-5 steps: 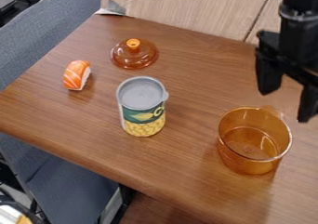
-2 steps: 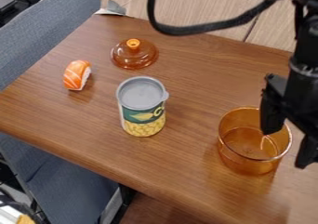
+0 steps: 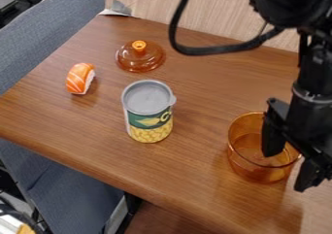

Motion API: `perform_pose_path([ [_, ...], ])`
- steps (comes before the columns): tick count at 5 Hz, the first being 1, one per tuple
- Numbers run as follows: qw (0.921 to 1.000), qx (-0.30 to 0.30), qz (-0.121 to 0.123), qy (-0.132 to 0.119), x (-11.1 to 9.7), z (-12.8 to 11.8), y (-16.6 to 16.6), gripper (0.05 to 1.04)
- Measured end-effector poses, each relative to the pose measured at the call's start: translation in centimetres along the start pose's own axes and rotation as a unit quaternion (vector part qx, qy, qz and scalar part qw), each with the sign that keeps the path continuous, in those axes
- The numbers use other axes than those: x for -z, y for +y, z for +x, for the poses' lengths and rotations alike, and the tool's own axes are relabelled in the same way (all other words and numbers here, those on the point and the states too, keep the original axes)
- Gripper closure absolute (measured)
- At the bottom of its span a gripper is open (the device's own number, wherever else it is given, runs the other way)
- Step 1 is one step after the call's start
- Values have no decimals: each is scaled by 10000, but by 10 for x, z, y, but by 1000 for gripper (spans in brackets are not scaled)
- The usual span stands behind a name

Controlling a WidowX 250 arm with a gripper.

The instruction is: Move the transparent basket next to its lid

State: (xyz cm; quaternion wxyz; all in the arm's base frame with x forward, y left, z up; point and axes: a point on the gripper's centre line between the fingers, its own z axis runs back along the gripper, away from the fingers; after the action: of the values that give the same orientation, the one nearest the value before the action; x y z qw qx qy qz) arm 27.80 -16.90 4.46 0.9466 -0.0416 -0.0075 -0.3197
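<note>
Black arm (image 3: 312, 77) with thick, looping black cable (image 3: 220, 49)

I see bright, soft light, faint shadows by the sushi (image 3: 79, 78) and basket (image 3: 250, 169), and small glints on the lid (image 3: 139, 60).

The can's label (image 3: 149, 121) is green and yellow.

1 blue-grey chair (image 3: 61, 179) beside 1 brown wooden table (image 3: 207, 90).
</note>
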Motion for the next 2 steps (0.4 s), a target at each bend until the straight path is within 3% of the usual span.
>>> perform_pose_path([
  [2,9999,5,100,-72,5,-1,1,727],
])
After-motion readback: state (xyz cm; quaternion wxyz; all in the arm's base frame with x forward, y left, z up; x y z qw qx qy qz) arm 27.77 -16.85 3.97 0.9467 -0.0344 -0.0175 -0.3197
